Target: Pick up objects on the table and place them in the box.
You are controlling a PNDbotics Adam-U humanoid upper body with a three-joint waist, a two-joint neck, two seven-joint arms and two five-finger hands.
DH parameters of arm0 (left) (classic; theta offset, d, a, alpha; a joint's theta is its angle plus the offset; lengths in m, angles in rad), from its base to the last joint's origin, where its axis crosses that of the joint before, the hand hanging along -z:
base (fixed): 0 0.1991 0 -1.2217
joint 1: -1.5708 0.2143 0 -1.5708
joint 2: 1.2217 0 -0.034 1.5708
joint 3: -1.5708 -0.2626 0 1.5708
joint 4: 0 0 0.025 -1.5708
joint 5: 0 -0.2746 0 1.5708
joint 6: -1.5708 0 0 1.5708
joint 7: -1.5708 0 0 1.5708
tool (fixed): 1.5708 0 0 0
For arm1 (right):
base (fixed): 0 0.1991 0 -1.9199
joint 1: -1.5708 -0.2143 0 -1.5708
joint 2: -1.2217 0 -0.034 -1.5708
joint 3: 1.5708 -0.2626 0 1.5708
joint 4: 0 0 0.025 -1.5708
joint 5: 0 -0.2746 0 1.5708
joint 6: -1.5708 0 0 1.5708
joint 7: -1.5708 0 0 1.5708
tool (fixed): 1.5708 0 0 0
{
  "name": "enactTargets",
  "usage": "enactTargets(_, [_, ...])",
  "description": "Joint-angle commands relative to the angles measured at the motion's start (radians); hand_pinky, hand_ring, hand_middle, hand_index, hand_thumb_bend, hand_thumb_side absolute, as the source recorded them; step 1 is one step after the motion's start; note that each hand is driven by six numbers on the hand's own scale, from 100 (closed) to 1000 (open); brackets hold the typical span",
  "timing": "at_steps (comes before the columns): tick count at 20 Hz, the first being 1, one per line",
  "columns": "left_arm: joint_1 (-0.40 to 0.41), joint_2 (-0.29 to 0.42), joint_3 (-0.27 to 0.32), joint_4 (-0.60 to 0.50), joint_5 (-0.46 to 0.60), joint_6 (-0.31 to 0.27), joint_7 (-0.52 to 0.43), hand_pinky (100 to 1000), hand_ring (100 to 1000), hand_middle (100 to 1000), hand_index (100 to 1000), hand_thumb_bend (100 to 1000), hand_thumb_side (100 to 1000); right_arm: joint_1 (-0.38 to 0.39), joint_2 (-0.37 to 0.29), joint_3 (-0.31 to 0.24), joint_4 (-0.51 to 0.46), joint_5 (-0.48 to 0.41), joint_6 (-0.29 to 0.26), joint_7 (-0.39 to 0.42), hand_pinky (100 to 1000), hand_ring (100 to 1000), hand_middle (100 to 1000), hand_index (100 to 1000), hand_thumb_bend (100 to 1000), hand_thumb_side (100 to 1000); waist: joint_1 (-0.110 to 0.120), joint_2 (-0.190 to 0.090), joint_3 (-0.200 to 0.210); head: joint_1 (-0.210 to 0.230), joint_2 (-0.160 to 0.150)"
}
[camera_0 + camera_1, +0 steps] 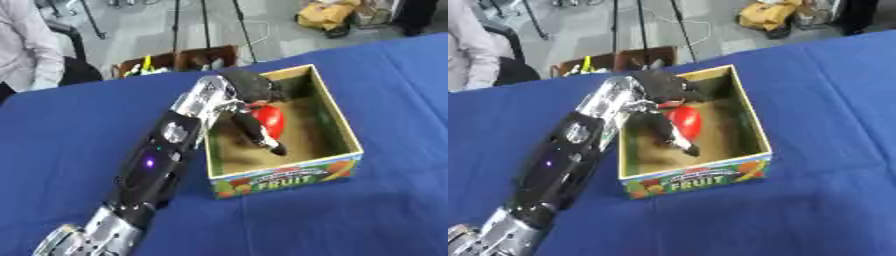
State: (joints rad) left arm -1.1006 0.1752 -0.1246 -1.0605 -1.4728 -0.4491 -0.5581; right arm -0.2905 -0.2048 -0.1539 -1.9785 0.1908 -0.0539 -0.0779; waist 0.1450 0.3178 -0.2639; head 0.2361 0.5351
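Black left hand (249,107) inside box (337,107), fingers extended downward beside red object (271,121).

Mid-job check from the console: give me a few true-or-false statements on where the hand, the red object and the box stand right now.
1. The left hand reaches into the open cardboard fruit box. True.
2. The round red object lies on the blue tablecloth outside the box. False: it is inside the box, beside the hand's fingers.
3. The box lies tipped on its side. False: it stands upright, open at the top.
4. The box's front wall bears the word FRUIT. True.
5. The right hand holds the box steady. False: no right hand shows in either view.
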Motion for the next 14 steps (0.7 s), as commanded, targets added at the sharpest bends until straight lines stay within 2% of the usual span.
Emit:
enactTargets(1, [-0.017,0.009,0.005,-0.016,0.012,0.002,-0.002,907,969,1000,1000,788,1000,-0.007,-0.009,-0.001,-0.021,-0.001,0.001,0.0,326,260,314,468,100,772,-0.009,-0.023,0.0,0.003,-0.01])
enactTargets(2, [-0.018,0.009,0.006,-0.018,0.014,0.003,-0.002,876,943,970,988,723,1000,-0.006,-0.009,-0.001,-0.021,-0.001,0.002,0.0,325,259,314,468,100,771,-0.009,-0.023,0.001,0.003,-0.01])
enactTargets(3, [-0.025,0.011,0.015,-0.03,0.022,0.008,0.005,847,921,934,969,613,1000,-0.005,-0.008,-0.002,-0.021,0.0,0.002,-0.001,325,259,314,468,100,771,-0.011,-0.024,0.004,0.0,-0.011])
enactTargets(5, [-0.028,0.017,0.033,-0.071,0.047,0.018,0.029,760,856,844,920,360,1000,-0.002,-0.008,-0.004,-0.021,0.001,0.003,-0.003,325,258,314,468,100,771,-0.013,-0.026,0.011,-0.009,-0.01])
enactTargets(6, [-0.027,0.02,0.044,-0.093,0.06,0.023,0.043,713,819,803,896,184,1000,-0.001,-0.008,-0.006,-0.021,0.002,0.003,-0.005,325,258,314,468,100,770,-0.014,-0.027,0.015,-0.013,-0.008])
enactTargets(7, [-0.028,0.023,0.059,-0.115,0.074,0.032,0.056,676,789,772,880,100,986,0.001,-0.008,-0.008,-0.021,0.002,0.004,-0.007,325,258,314,468,100,770,-0.016,-0.029,0.019,-0.019,-0.006])
enactTargets(8, [-0.029,0.027,0.076,-0.137,0.087,0.043,0.07,619,747,728,859,100,964,0.003,-0.008,-0.009,-0.021,0.003,0.005,-0.009,325,258,314,468,100,769,-0.017,-0.03,0.024,-0.024,-0.003])
enactTargets(10, [-0.03,0.028,0.114,-0.182,0.115,0.066,0.097,521,671,653,834,100,975,0.006,-0.008,-0.011,-0.021,0.004,0.006,-0.012,325,258,314,467,100,769,-0.018,-0.033,0.033,-0.036,0.002])
enactTargets(14, [-0.005,0.024,0.172,-0.271,0.17,0.085,0.152,431,585,561,774,100,943,0.01,-0.009,-0.015,-0.021,0.005,0.008,-0.018,325,258,315,468,100,769,-0.024,-0.038,0.052,-0.064,0.015])
